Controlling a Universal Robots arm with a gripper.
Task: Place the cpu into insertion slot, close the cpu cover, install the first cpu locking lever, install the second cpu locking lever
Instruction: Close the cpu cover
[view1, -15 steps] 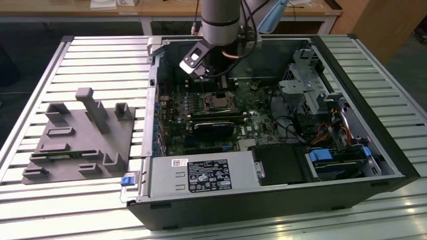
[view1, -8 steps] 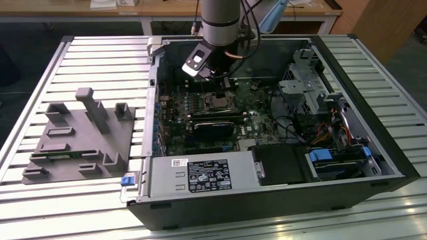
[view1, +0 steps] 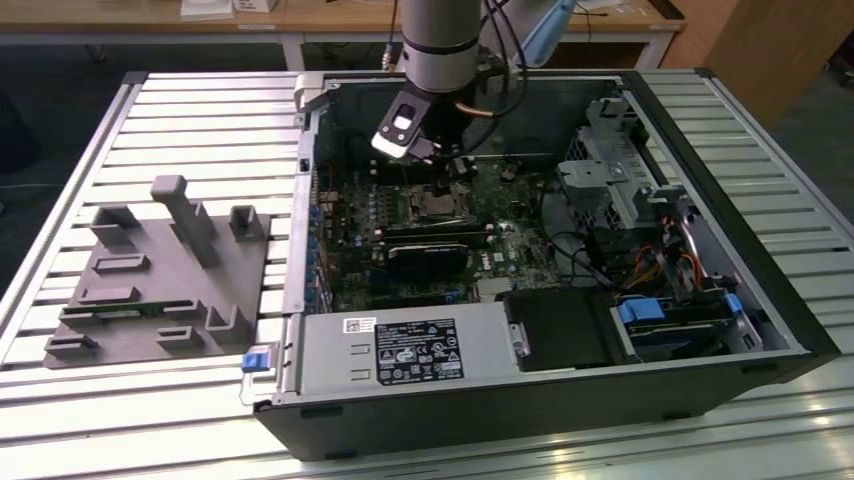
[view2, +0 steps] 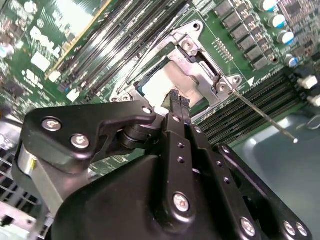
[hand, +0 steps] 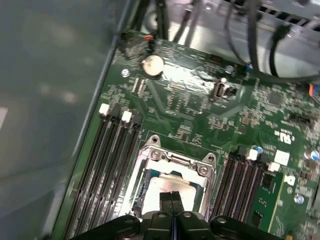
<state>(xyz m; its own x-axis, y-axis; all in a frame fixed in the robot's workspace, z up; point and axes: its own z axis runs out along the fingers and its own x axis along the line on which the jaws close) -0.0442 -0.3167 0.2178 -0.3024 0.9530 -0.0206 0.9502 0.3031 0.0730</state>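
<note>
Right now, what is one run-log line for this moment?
gripper: shut, tips over cpu | cpu: under cpu cover | cpu cover: looks down | locking lever: sticks out

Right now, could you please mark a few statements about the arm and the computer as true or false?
1. The cpu lies in the insertion slot. True.
2. The gripper is wide open. False: it is shut and empty, with its tips over the cpu.
3. The computer case lies open on a slatted table. True.
4. The grey fixture stands inside the computer case. False: it rests on the slatted table outside it, at the exterior view's left.
</note>
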